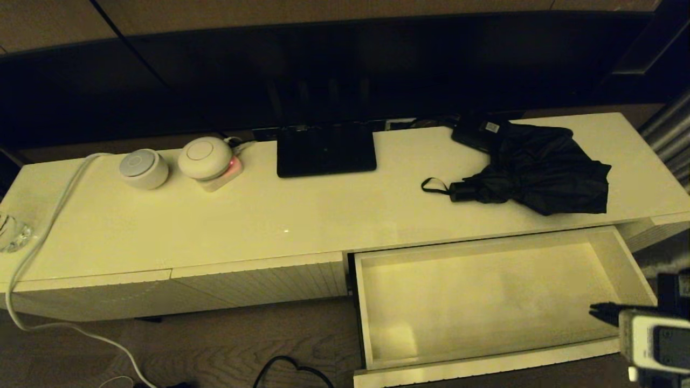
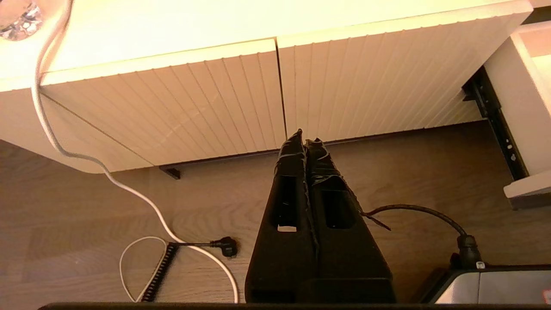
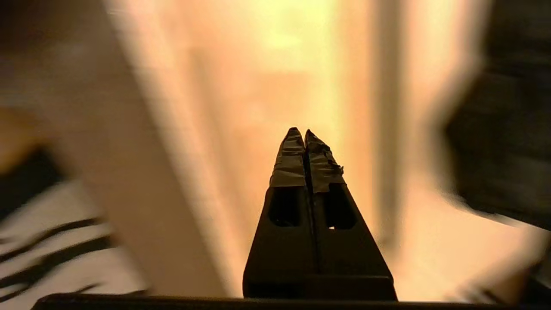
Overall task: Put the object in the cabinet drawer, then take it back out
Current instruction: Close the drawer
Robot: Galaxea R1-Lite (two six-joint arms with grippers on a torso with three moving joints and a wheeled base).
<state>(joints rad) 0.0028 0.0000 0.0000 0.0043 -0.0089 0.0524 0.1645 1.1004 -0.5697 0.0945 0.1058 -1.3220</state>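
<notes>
The black folding umbrella (image 1: 533, 172) lies on the cream cabinet top (image 1: 269, 215) at the right, its short handle and thin wrist loop (image 1: 434, 186) pointing left. Below it the wide cream drawer (image 1: 485, 355) stands pulled out, its pale interior bare. My right gripper (image 1: 595, 311) hovers at the drawer's right front corner, fingers shut with nothing in them (image 3: 300, 131). My left gripper (image 2: 304, 137) is shut and holds nothing, low over the wooden floor in front of the ribbed cabinet fronts (image 2: 215, 99); it does not show in the head view.
A flat black stand base (image 1: 326, 150) sits at the back middle. A small black box with a white label (image 1: 480, 132) lies behind the umbrella. Two round white devices (image 1: 143, 168) (image 1: 205, 156) and a white cable (image 1: 48, 231) occupy the left. Cables lie on the floor (image 2: 181, 247).
</notes>
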